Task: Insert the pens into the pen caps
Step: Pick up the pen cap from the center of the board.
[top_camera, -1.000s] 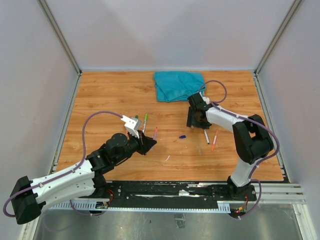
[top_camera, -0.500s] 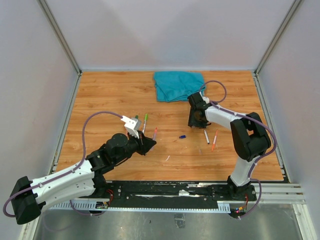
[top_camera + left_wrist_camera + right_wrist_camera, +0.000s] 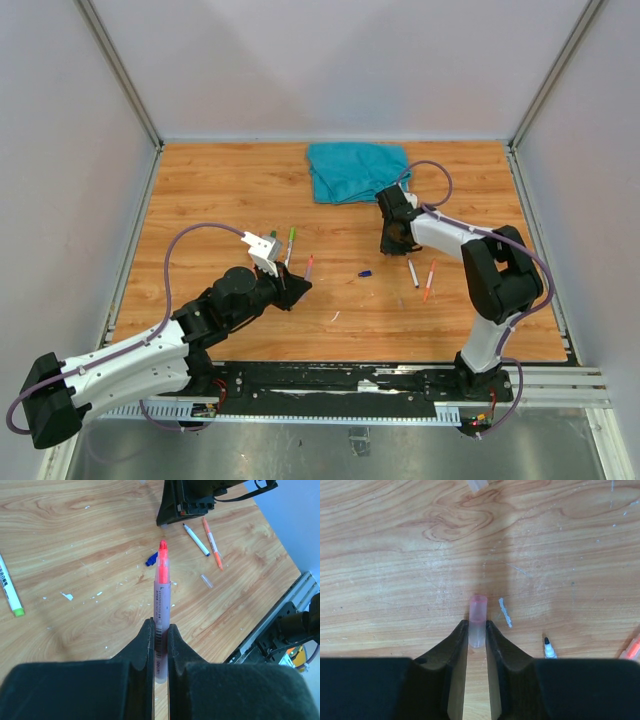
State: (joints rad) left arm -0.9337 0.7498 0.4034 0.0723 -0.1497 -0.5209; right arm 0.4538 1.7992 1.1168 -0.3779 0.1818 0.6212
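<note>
– On the tabletop [image 3: 220,190], near the teal cloth [image 3: 355,170], any pairs joined?
– None clearly. Left gripper [image 3: 160,625] pinches red pen [image 3: 161,580] below the middle; right gripper [image 3: 477,625] pinches pinkish cap [image 3: 478,610] farther right. Green pen [image 3: 11,592], orange pen [image 3: 212,542], blue cap [image 3: 151,559] lie loose.
– Views differ?
– Only right wrist shows the held cap; top view hides it.

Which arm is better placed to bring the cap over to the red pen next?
Right. The right arm has its jaws shut on the cap, so it can carry it over. The left arm grips the red pen, tip aimed toward the right arm.
</note>
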